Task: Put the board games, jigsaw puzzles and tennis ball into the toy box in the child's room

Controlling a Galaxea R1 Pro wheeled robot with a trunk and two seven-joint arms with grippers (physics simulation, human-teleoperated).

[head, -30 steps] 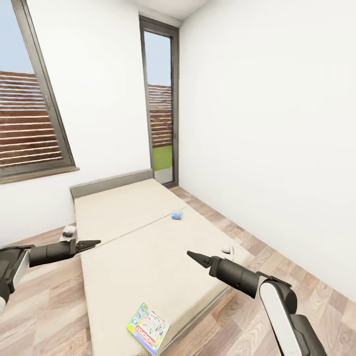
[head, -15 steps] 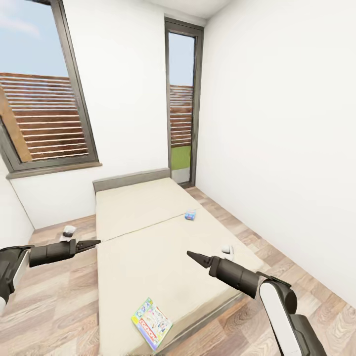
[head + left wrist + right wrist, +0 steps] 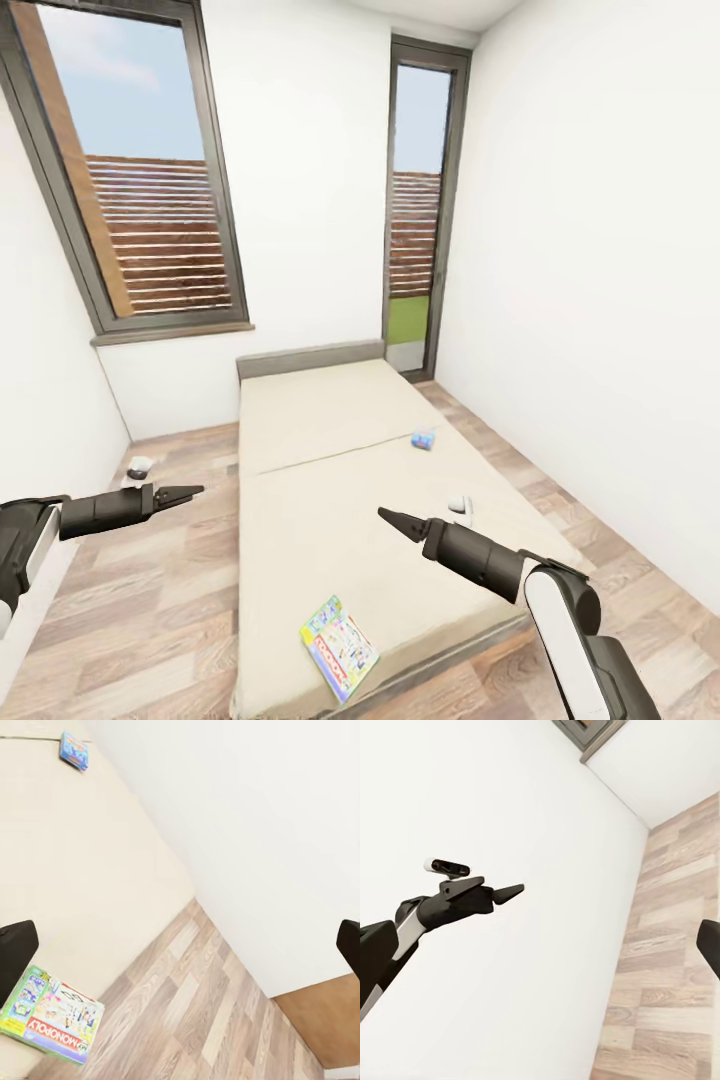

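Left claw [image 3: 190, 491] hangs over the floor [image 3: 150, 600], right claw [image 3: 392, 519] over the bed [image 3: 330, 480]. Both look open and empty, though the wrist views cut the fingers off at the edges. Green-edged game [image 3: 339, 647] lies near the bed's foot, blue game [image 3: 424, 439] mid-bed, with MONOPOLY readable on the green-edged one.

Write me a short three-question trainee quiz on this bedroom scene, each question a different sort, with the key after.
1. True or false: the green-edged board game lies on the floor beside the bed.
2. Multiple choice: the blue board game lies (A) near the bed's right edge, further from the robot than the green-edged one, (B) on the window sill, (C) between the fingers of the right gripper.
3. Fill in: both the right gripper and the left gripper carry ____.

Key
1. False: it lies on the bed's near end.
2. A.
3. Nothing: both hang in the air, away from the games.
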